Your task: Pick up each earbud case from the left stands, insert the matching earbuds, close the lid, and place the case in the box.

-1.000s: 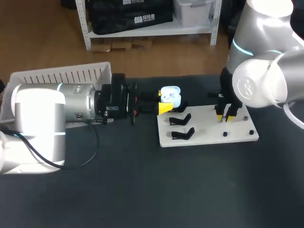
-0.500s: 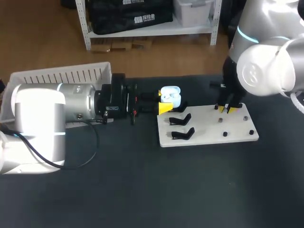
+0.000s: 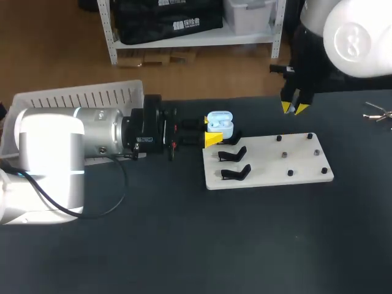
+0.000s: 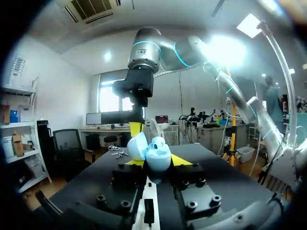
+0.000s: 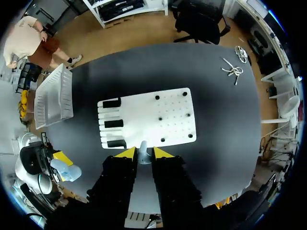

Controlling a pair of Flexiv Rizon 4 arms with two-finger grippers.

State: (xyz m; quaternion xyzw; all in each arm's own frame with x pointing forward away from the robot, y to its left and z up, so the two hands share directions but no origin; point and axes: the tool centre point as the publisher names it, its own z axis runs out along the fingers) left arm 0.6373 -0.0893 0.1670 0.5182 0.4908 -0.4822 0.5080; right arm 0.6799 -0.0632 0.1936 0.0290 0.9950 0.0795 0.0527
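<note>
Pale blue plastic earbud case (image 3: 219,124), lid open, where is it?
– In the left gripper (image 3: 211,132), held up off the dark desk (image 3: 184,245). The yellow-tipped fingers clamp it from both sides. The left wrist view has the case (image 4: 153,152) right between the tips of that gripper (image 4: 156,162), with its white inside showing.

On the board or off it?
– Off. The head view overlaps it with the far left corner of the flat white board (image 3: 269,160). In the right wrist view the case (image 5: 67,171) sits apart from the board (image 5: 158,120), out past its stand side.

Right gripper (image 3: 294,108)?
– Raised high over the desk, well apart from the case. The fingers are almost together, pinching a small pale earbud (image 5: 143,155) between the yellow tips of the gripper (image 5: 144,153). The earbud is just visible in the head view.

Stands?
– Black curved stands (image 5: 113,123), three in a row along one edge of the board. The head view shows all of them (image 3: 234,154). Small black pegs (image 3: 290,173) are scattered over the other half.

Box?
– White slatted plastic box (image 3: 79,97) at the desk's far left, behind the left arm and well apart from the board.

Anything else?
– A bunch of keys (image 3: 375,113) on the desk at the far right.
</note>
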